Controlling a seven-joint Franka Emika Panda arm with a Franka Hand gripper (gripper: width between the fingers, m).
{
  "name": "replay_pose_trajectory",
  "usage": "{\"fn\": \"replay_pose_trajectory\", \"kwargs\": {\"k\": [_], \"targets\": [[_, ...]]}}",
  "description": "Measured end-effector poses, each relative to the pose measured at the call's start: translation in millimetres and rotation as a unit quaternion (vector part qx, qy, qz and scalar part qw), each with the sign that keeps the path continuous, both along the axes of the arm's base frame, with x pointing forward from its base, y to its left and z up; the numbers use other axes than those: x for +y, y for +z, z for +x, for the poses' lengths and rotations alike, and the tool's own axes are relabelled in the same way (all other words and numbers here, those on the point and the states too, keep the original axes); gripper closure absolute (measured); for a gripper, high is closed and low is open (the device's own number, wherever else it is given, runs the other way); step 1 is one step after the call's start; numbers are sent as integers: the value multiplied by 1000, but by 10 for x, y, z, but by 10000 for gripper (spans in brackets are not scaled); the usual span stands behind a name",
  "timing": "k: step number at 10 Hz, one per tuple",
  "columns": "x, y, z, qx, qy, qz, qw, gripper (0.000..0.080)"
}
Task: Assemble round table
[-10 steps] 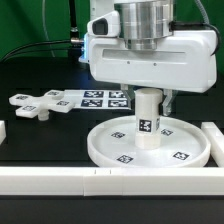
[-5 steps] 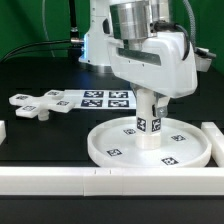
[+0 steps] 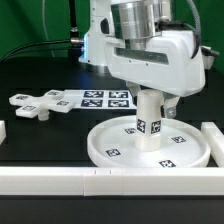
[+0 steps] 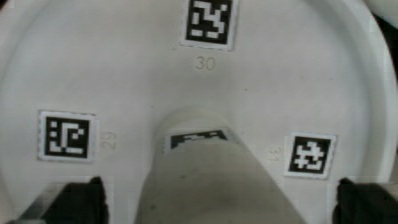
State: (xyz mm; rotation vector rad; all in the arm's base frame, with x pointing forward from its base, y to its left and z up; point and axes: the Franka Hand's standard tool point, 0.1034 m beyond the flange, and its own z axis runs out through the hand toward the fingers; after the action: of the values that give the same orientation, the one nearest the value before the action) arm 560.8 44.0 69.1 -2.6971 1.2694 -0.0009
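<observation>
The large rimmed disc [image 3: 100,150] lies flat on the black surface. The short cylinder post [image 3: 149,125] stands upright on its central hub. My gripper [image 3: 150,98] hangs straight above it, with the fingers down either side of the post's top. In the wrist view the post [image 4: 222,175] runs between my dark fingertips [image 4: 80,200], with a gap on each side, and the disc [image 4: 125,70] fills the background. My gripper [image 4: 222,205] is open around the post. The flat cross-shaped piece [image 3: 35,103] lies at the exterior view's left.
The marker board [image 3: 100,98] lies behind the disc, next to the cross-shaped piece. A long white bar [image 3: 100,180] edges the front. Another bar [image 3: 214,135] stands at the exterior view's right, close to the disc's rim.
The hand has turned about its vertical axis over the post since one second ago. The post's tags now face a different way. The disc has turned with the post; the cross-shaped piece has not moved.
</observation>
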Motion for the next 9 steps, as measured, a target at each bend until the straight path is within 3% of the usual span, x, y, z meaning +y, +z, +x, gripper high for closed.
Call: {"fn": "replay_pose_trajectory", "kwargs": {"k": [4, 6, 9], "targets": [[9, 7, -5, -21, 158, -13, 987, 150], [70, 119, -45, -29, 236, -22, 971, 150], [22, 246, -167, -43, 320, -28, 946, 150]]}}
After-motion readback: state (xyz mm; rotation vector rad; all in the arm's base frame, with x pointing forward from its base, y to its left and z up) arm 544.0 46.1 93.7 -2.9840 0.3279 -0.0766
